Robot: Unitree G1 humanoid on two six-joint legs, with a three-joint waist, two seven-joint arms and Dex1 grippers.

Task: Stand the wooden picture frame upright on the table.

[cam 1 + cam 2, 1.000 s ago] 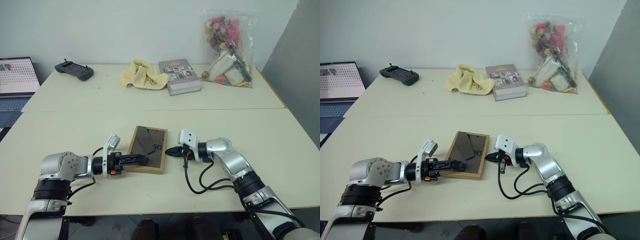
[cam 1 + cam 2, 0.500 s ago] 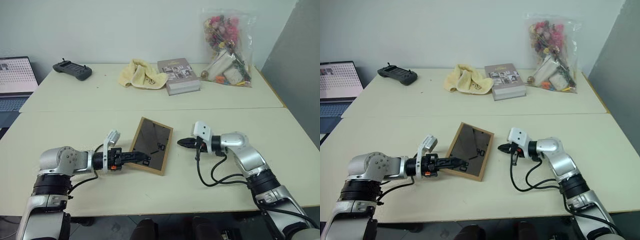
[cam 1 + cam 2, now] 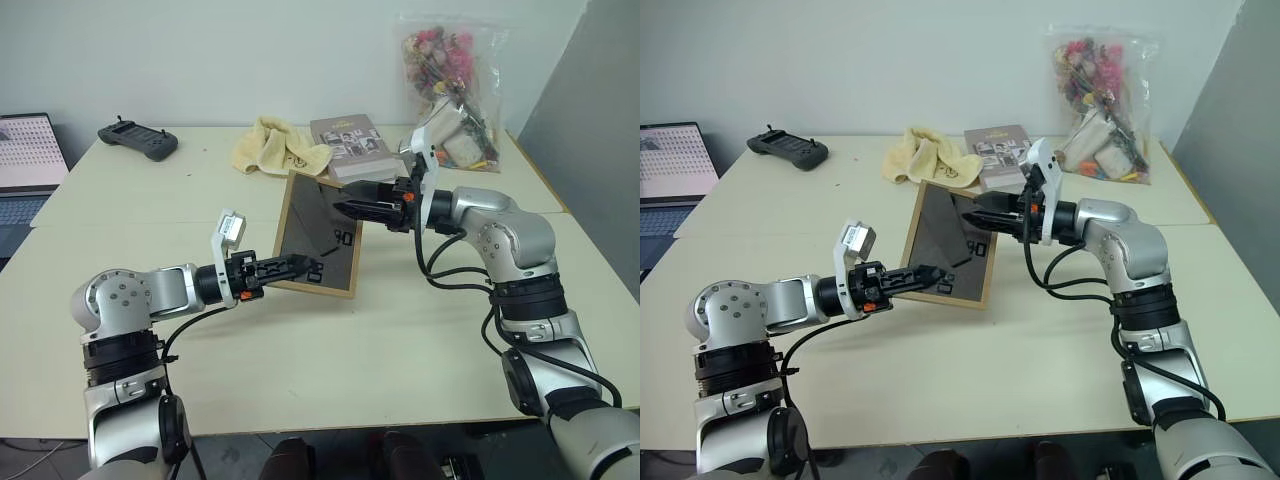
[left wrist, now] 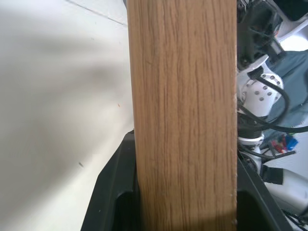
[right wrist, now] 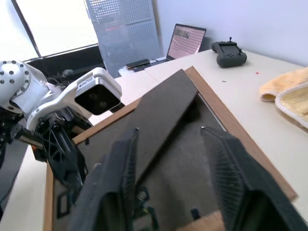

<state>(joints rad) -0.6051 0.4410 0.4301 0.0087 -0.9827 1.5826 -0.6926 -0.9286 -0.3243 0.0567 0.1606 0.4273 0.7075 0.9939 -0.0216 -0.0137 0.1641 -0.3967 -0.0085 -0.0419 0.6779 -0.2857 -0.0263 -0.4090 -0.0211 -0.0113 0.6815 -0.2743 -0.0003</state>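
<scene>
Clamping the lower left rim, the left gripper [image 3: 292,268] has its fingers pressed onto the wooden picture frame [image 3: 320,235], which is raised steeply near the middle of the table [image 3: 420,330], dark back panel toward the robot and lower edge well clear of the tabletop. At the frame's upper right, the right gripper [image 3: 350,209] has its fingers spread astride the fold-out stand [image 5: 159,120]. The lifting looks done; swinging out the stand, setting the frame down and letting go remain.
</scene>
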